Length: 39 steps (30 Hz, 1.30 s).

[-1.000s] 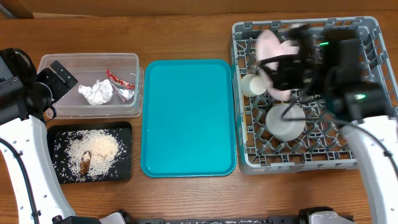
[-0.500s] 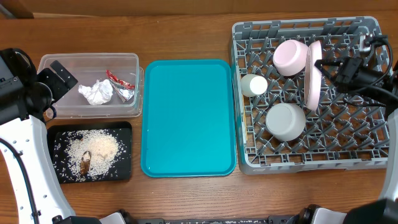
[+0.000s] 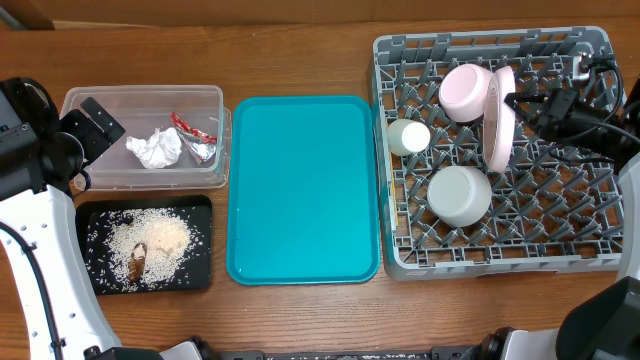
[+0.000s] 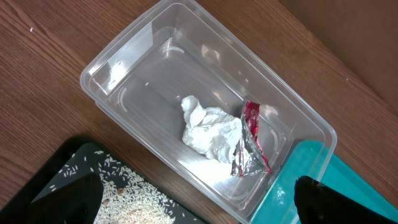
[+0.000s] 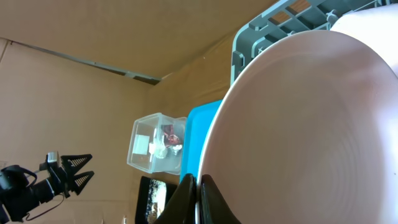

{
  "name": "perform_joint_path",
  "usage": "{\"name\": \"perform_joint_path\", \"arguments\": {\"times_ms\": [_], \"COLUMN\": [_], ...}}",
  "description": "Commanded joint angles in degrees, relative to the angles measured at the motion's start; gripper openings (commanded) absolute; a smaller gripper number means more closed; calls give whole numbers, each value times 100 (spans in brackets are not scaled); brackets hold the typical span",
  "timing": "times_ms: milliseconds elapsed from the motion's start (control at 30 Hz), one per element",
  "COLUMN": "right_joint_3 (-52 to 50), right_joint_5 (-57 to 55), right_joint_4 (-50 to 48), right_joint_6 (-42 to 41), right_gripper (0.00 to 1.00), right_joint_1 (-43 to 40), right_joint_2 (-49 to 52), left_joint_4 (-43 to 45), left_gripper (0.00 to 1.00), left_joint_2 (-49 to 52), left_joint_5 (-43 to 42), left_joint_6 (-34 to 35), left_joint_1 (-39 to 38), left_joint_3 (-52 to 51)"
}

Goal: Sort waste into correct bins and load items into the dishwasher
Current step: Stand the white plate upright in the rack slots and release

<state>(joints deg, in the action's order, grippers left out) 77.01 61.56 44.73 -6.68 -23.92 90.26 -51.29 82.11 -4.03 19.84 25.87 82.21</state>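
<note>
The plate (image 3: pixel 498 120) has settled. A second ago it was a blur above the rack (image 3: pixel 480 266); now it stands on edge among the rack's back pegs, tipped a little further onto the pink bowl (image 3: pixel 463 90). My right gripper (image 3: pixel 517 102) reaches in from the rack's right side, jaws seemingly pinched on the plate's rim. The left gripper (image 4: pixel 198 202) hangs spread over the tub (image 3: pixel 140 95), far left of the rack.

The white bowl (image 3: pixel 459 195) and cup (image 3: pixel 408 137) are racked, the tissue (image 3: pixel 155 148) and wrapper (image 3: pixel 197 140) are in the tub, and the scraps (image 3: pixel 145 250) are on the black tray (image 3: pixel 198 272) — I judge only the release remains.

The table (image 3: pixel 300 320) is wood, with a teal tray (image 3: pixel 300 190) just left of the rack and cardboard walls (image 5: pixel 93 37) beyond.
</note>
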Motion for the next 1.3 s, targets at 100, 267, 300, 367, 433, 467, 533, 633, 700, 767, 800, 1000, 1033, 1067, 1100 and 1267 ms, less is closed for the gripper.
{"name": "perform_joint_path", "arguments": {"times_ms": [100,267,300,367,433,467,533,633,700,767,800,1000,1033,1067,1100,1267], "right_joint_3": [-13,-13,-13,-13,-13,-15,-15,-13,-13,-13,-15,-13,-7,9,57,595], "right_joint_5": [-804,-1147,-1322,-1648,-1974,-2120,-2345,-2568,-2702,-2769,-2767,-2763,-2758,-2736,-2719,-2677], "right_joint_4": [234,669,772,909,1021,1069,1147,1261,1287,1283,1272,1130,1075,1016,979,822], "right_joint_6": [118,223,223,223,223,223,223,223,221,221,221,219,216,214,205,199], "right_gripper": [4,4,4,4,4,4,4,4,4,4,5,40,54,63,69,73], "right_joint_1": [-33,-33,-33,-33,-33,-33,-31,-31,-31,-31,-31,-31,-31,-31,-33,-31], "right_joint_2": [-17,-17,-17,-17,-17,-17,-17,-17,-17,-17,-17,-17,-17,-17,-17,-17], "left_joint_4": [11,11,11,11,11,11,11,11,11,11,11,11,11,11,11,9], "left_gripper": [100,100,100,100,100,100,100,100,100,100,100,100,100,100,100,100], "left_joint_2": [39,39,39,39,39,39,39,39,39,39,39,39,42,39,39,39], "left_joint_5": [-2,0,0,0,0,0,0,0,0,0,0,0,0,0,0,-2], "left_joint_6": [96,96,96,96,96,96,96,96,96,96,96,96,96,96,96,96], "left_joint_1": [-39,-39,-39,-39,-39,-39,-39,-39,-39,-39,-39,-39,-39,-39,-39,-39], "left_joint_3": [50,50,50,50,50,50,50,50,50,50,50,50,50,50,50,50]}}
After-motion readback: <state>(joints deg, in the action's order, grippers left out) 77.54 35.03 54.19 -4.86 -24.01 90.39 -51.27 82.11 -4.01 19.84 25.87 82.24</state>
